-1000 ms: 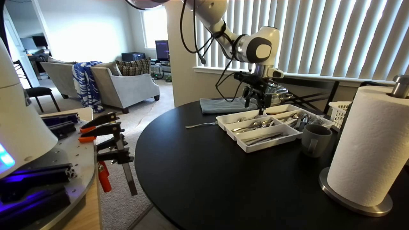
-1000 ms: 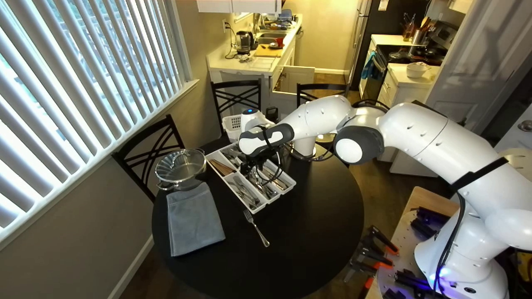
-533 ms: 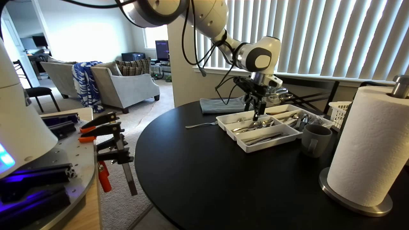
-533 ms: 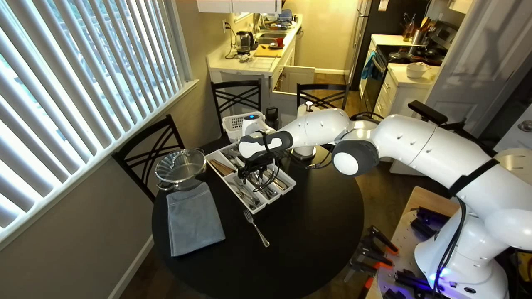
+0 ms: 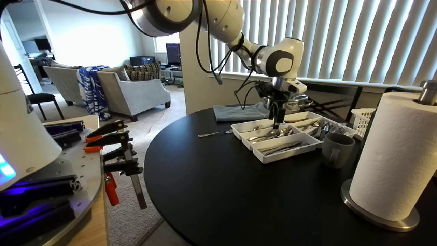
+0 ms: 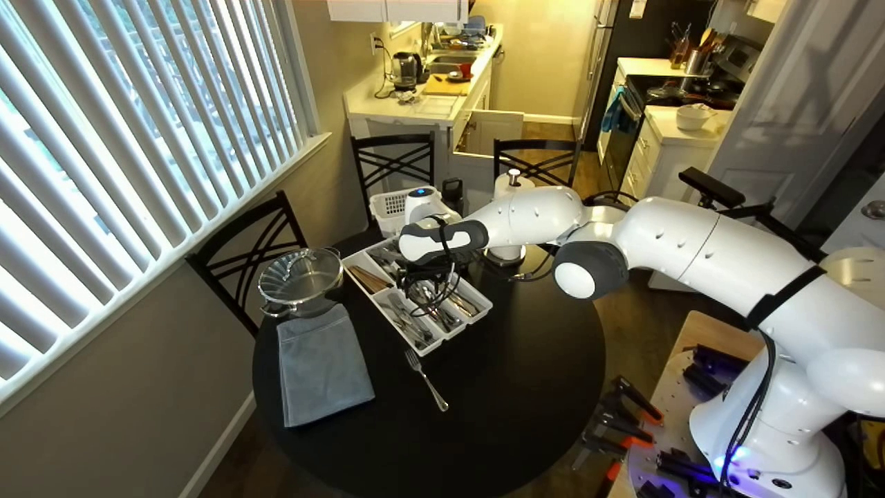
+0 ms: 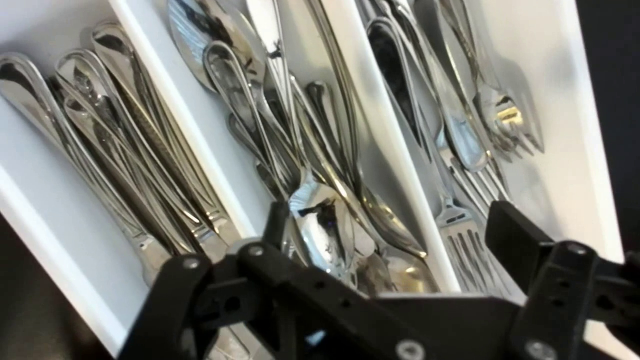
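Observation:
My gripper [image 7: 392, 222] stands open over the white cutlery tray [image 5: 290, 154], holding nothing. In the wrist view its left finger [image 7: 276, 220] is above the middle compartment, near a shiny spoon [image 7: 320, 225]. The right finger [image 7: 512, 240] hangs over the compartment of forks [image 7: 462, 232]. A divider and the jumbled spoons lie between the fingers. Knives [image 7: 130, 135] fill the compartment at the left. In an exterior view the gripper [image 5: 276, 122] points down close above the spoons; whether it touches any cannot be told. A single fork [image 6: 429, 384] lies on the table beside the tray.
A grey mug [image 5: 337, 150] and a paper towel roll [image 5: 389, 157] stand near the tray. A folded grey cloth [image 6: 325, 366] and a lidded glass pot [image 6: 301, 280] are on its far side. A white basket [image 6: 394, 204] is behind. Cables hang from the arm.
The gripper has come down toward the tray and then turned and shifted slightly, to the right in an exterior view. It has stayed open. The cutlery shows no visible movement.

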`<control>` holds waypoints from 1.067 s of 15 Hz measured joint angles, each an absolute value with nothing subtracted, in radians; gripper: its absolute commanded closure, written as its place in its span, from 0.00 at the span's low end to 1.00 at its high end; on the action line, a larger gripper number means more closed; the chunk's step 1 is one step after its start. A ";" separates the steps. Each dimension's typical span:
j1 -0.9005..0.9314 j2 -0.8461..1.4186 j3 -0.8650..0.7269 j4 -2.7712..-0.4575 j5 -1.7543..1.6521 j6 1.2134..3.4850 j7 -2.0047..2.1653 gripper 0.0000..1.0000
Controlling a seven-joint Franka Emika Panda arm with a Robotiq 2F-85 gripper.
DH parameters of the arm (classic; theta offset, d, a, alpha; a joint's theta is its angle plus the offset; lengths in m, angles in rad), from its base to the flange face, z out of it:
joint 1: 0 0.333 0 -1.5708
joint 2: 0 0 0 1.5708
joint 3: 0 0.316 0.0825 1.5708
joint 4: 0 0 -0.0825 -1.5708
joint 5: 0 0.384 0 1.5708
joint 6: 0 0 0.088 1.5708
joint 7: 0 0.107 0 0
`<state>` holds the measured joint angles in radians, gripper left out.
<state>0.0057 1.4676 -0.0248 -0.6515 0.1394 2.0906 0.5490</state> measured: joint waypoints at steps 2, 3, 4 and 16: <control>0.005 1.468 -0.041 -0.652 0.139 2.089 0.586 0.25; 0.004 1.468 -0.046 -0.652 0.139 2.087 0.598 0.26; 0.003 1.468 -0.047 -0.652 0.139 2.085 0.602 0.32; 0.001 1.483 -0.070 -0.675 0.124 2.084 0.610 1.00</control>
<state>0.0008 1.4831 -0.0700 -0.6747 0.1237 2.0844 0.6104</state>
